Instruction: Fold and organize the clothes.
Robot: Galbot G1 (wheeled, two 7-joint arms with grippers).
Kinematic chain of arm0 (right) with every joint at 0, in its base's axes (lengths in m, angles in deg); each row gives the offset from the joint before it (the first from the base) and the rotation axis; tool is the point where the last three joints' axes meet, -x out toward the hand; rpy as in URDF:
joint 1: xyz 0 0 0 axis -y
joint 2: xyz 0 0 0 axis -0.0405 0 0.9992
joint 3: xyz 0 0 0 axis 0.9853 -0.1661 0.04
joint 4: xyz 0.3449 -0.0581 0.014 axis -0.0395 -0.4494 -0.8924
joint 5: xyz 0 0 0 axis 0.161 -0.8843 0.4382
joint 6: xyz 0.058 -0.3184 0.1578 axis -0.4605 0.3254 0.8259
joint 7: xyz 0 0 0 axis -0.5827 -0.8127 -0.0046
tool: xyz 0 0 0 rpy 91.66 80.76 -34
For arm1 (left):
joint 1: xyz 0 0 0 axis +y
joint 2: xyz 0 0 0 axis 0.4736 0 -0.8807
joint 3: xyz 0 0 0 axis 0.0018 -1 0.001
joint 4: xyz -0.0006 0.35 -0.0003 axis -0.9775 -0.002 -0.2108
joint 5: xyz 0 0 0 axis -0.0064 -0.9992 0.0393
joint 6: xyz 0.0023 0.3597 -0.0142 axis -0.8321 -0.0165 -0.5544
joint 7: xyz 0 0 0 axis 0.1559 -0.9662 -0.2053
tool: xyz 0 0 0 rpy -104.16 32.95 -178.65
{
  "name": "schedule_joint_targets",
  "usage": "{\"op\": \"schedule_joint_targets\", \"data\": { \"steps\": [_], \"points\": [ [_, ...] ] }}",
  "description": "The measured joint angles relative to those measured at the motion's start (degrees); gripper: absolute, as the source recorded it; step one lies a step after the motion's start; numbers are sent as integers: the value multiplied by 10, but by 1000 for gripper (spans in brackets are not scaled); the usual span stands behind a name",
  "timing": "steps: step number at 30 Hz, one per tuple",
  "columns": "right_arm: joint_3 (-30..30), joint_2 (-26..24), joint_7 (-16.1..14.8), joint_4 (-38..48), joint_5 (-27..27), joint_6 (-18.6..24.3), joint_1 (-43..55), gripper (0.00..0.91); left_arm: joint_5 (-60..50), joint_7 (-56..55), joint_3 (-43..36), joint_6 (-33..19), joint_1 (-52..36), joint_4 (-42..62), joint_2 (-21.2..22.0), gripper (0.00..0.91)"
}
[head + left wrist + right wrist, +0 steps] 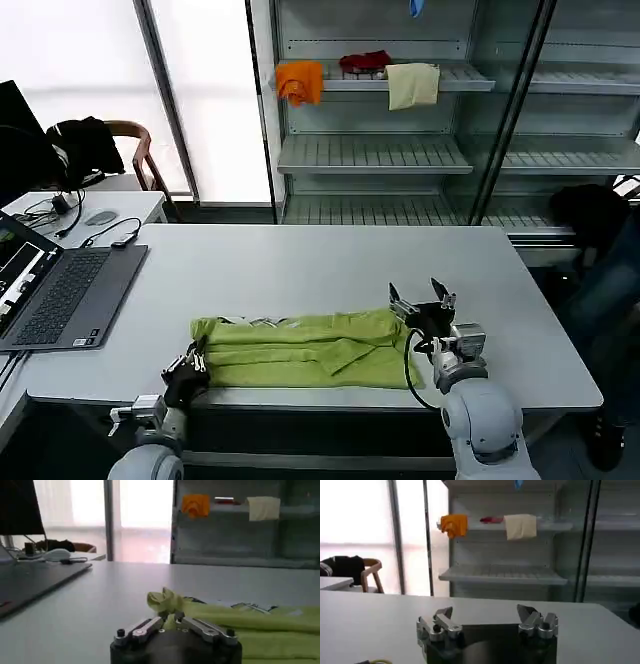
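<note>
Lengthwise, our lime-green T-shirt [305,350] lies left-to-right along the table's [330,265] near edge — our left gripper [193,362] pinches its left end, our right gripper [424,301] hovers spread at the right end.

left gripper [196,352]: low, fingers pinched together | right gripper [422,301]: raised, fingers spread apart
</note>
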Motion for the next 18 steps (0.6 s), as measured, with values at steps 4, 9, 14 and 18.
{"op": "schedule_joint_targets", "data": {
  "steps": [4,9,14,18],
  "points": [
    [1,0,0,2,0,0,0,907,-15,10,14,0,-7,-4,-9,0],
    [2,0,1,5,0,1,1,907,-41,34,46,6,-17,0,-31,0],
    [-1,-3,3,9,0,1,0,907,-76,72,89,13,-33,12,-63,0],
    [-5,-6,2,15,-3,3,-3,907,-89,104,125,24,-48,25,-95,0]
  ]
}}
